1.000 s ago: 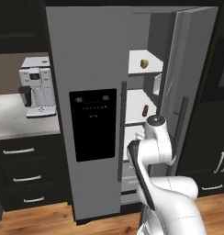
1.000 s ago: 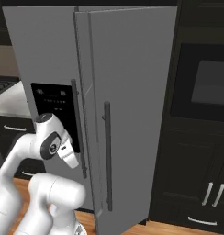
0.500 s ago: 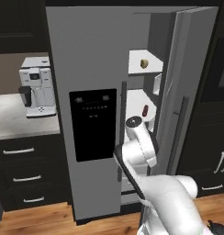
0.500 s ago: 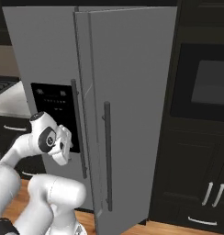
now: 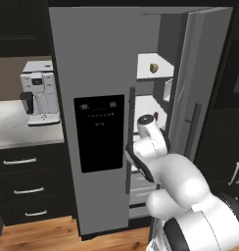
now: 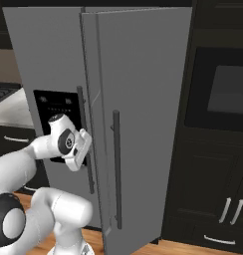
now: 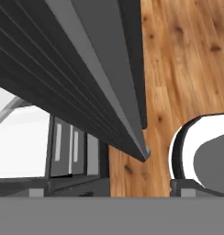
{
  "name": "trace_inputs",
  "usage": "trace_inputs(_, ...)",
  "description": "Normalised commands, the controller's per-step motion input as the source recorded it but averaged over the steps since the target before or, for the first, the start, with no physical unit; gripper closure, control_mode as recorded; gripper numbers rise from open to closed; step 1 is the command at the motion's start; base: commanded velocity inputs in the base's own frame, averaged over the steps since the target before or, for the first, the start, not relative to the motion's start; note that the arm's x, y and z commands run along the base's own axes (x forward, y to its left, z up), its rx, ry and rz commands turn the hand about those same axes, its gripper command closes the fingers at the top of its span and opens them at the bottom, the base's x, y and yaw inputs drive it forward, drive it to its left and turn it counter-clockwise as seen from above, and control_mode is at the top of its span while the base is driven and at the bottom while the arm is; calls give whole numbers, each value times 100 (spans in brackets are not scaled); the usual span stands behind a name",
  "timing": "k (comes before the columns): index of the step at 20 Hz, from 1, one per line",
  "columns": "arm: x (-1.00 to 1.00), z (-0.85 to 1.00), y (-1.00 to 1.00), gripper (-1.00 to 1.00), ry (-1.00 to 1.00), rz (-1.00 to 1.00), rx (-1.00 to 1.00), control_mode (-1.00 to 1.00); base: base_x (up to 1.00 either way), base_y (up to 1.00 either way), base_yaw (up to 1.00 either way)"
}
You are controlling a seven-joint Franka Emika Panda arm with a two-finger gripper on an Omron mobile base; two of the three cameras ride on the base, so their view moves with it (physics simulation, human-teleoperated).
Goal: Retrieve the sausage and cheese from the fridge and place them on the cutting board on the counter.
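Fridge (image 5: 97, 73) right door (image 6: 143, 99) stands ajar — the arm has shifted, its released claw (image 6: 81, 149) grasping nothing; cheese (image 5: 154, 67) waits on the shelf.

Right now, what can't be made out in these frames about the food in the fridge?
- Sausage: left base view, mostly hidden behind the arm's wrist; just a reddish sliver.
- Cheese: left base view, too small to judge shape.
- Fridge interior: right base view, blocked by the open door.

Grey fridge (image 7: 100, 69) edge — wooden floor (image 7: 187, 59) beyond.
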Motion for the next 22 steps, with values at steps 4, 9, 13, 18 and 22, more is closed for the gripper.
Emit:
trace_inputs(4,29,0,-14,-100,-16,-26,3,-100,0,0,0)
trace_inputs(9,7,0,-41,-100,-10,-25,7,-100,0,0,0)
trace_inputs(13,-3,-1,-49,-100,-12,-19,10,-100,0,0,0)
trace_inputs(18,-29,-2,-41,-100,-15,-17,12,-100,0,0,0)
trace_inputs(22,-23,0,-57,-100,-18,-17,10,-100,0,0,0)
